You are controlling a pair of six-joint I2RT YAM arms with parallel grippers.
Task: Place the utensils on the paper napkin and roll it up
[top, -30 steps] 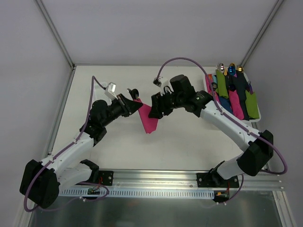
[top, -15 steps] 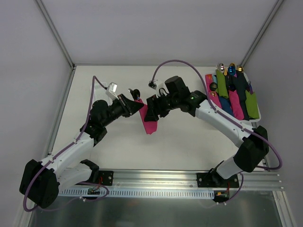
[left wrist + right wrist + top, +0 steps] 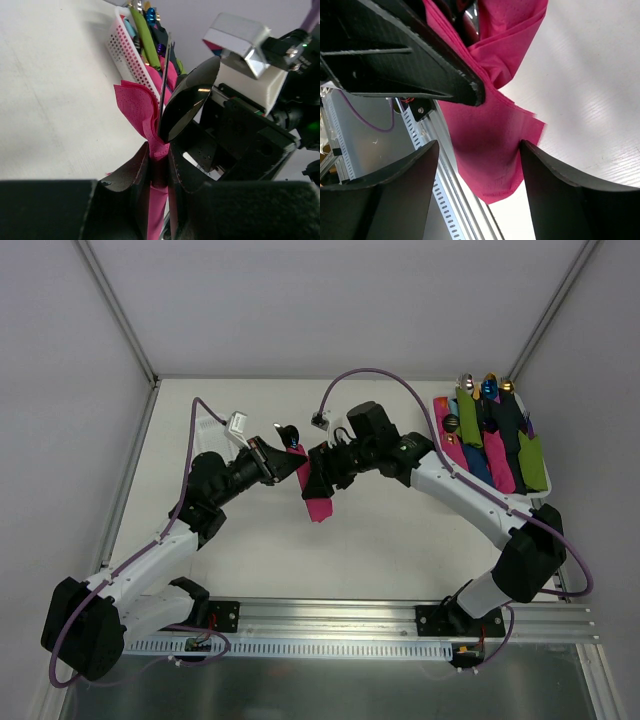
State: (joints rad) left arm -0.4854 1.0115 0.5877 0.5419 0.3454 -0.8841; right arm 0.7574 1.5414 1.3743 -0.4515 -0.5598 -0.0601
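Open white tabletop [image 3: 400, 540] lies all round my grippers. My left gripper [image 3: 159, 155] pinches the crumpled magenta paper napkin [image 3: 137, 107] and glossy black spoon [image 3: 187, 102]; my right gripper [image 3: 477, 145] gapes around it.

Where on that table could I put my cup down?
The table is bare in front, between the arms' bases and the paper napkin, and along the far wall. It's crowded mid-table, where the left pincer and right pincer meet, and at the tray on the right.
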